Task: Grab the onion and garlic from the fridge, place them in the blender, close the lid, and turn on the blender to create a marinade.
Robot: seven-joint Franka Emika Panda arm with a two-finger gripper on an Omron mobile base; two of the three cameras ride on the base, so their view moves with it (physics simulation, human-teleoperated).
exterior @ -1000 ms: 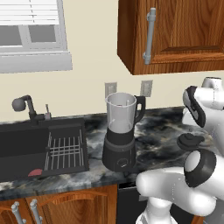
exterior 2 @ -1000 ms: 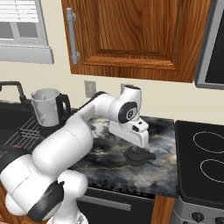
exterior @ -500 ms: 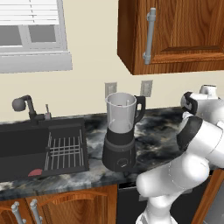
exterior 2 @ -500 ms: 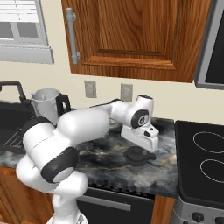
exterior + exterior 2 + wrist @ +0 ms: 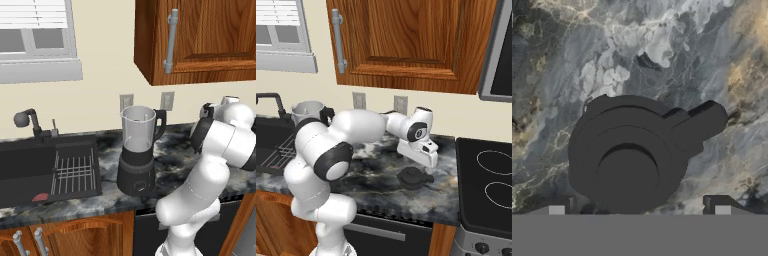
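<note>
So the lid point(image 5: 629, 157) was lying flat on the counter point(image 5: 371, 175), dome up, off to the right of the blender point(image 5: 137, 152) and close to the stove point(image 5: 491, 190). Makes sense it sat there, since the jar had to stay uncapped for stuff to go in. The jar stood open, over by the sink point(image 5: 30, 165) on the left side of the counter. I couldn't make out anything inside the jar from where I stood, so no idea if the onion and garlic were in there.

The gripper point(image 5: 639, 212) hung right over the lid, pointing straight down, with the jaws spread as wide as they go, one fingertip point(image 5: 557, 210) on each side of the dome. Nothing in them. From the right side you could see the hand just above the lid, apart from it, not touching.

My guess is it was lined up that way to drop down and pinch the raised middle, since that's the only graspable bit. The little spout tab stuck out to one side, so the jaws probably needed to miss that.
</note>
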